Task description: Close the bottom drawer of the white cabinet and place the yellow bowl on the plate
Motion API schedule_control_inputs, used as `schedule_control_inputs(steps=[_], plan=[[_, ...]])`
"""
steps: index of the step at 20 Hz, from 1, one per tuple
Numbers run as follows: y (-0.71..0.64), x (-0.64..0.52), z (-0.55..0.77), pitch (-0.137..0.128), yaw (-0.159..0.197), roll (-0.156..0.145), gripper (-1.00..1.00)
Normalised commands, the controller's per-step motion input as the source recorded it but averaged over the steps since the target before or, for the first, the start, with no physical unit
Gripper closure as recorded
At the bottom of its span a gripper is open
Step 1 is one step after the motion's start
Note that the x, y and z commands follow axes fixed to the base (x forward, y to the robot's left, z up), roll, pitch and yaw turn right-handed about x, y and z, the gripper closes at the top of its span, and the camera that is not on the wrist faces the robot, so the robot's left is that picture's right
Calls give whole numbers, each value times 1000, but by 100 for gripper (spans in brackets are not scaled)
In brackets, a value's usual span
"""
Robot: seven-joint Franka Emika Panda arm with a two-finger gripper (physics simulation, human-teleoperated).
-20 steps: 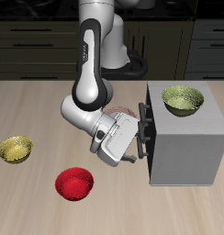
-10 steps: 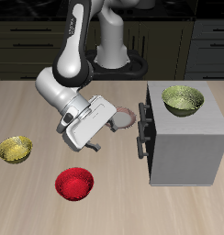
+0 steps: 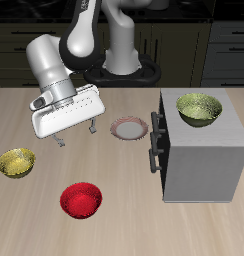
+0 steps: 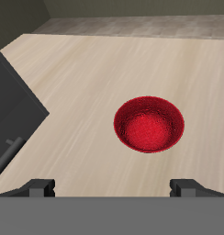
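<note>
The white cabinet (image 3: 201, 157) stands on the tabletop (image 3: 124, 215), and everything else is placed from it here. Its dark bar handles (image 3: 155, 143) sit close against its front face; the bottom drawer (image 3: 161, 160) looks pushed in flush, though the angle makes this hard to confirm. On the cabinet's flat top rests a wider, paler greenish-yellow bowl (image 3: 199, 108). Just in front of the handles, near the cabinet's upper drawer, lies the plate (image 3: 128, 128), bare, with a pinkish-brown rim and pale centre. Farther from the cabinet's front, toward the table's front edge, sits the red bowl (image 3: 81, 199). The yellow bowl (image 3: 17, 162) is well apart from the cabinet, far across the tabletop beyond the red bowl, resting upright on the wood and away from the plate.

The pincer (image 3: 78, 133) hangs in the air above the tabletop, between the yellow bowl and the plate, touching nothing. In the wrist view its two fingertips (image 4: 42, 186) stand wide apart with nothing between them, and the red bowl (image 4: 149, 124) lies below on the wood.
</note>
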Motion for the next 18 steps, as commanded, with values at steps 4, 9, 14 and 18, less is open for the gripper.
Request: schedule_control_inputs(steps=[4, 9, 14, 18], plan=[[-667, 132, 433, 193, -323, -113, -100], [-508, 89, 269, 100, -195, -10, -100], [-635, 119, 204, 6, -49, -46, -100], [-633, 73, 100, 13, -40, -87, -100]])
